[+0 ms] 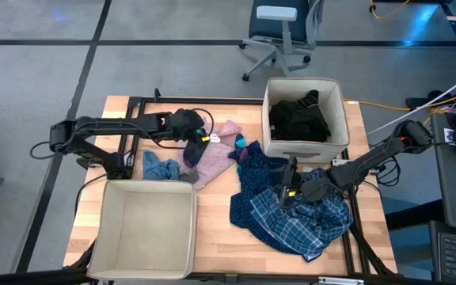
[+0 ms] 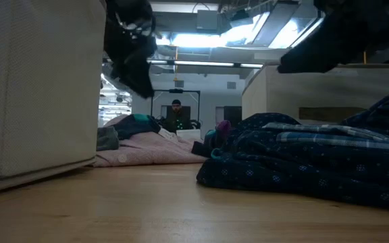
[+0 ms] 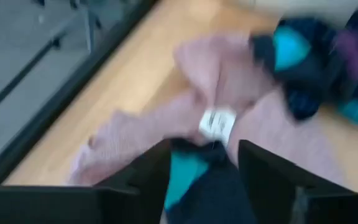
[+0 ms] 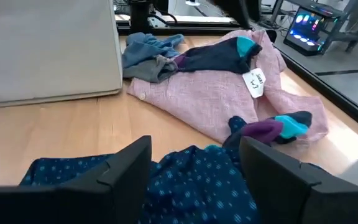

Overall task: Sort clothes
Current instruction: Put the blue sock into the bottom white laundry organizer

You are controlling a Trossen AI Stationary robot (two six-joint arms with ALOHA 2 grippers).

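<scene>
The left gripper (image 1: 197, 139) hovers over the pink patterned top (image 1: 212, 158), its 2 fingers (image 3: 148, 174) spread apart with a dark teal-heeled sock (image 3: 194, 186) between them, lying on the pink cloth. A small blue denim piece (image 1: 160, 167) lies beside the empty beige fabric bin (image 1: 145, 229). The right gripper (image 1: 289, 192) hovers, jaws parted and grasping nothing, over the blue-white plaid shirt (image 1: 299, 218). Black garments fill the far bin (image 1: 303, 119).

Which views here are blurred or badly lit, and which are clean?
Left wrist view: motion-blurred, pink top and dark teal sock smeared. Low view: backlit by ceiling lights, dark patterned shirt murky. High view and right wrist view: evenly lit, sharp; pink top's white tag shows clearly.
</scene>
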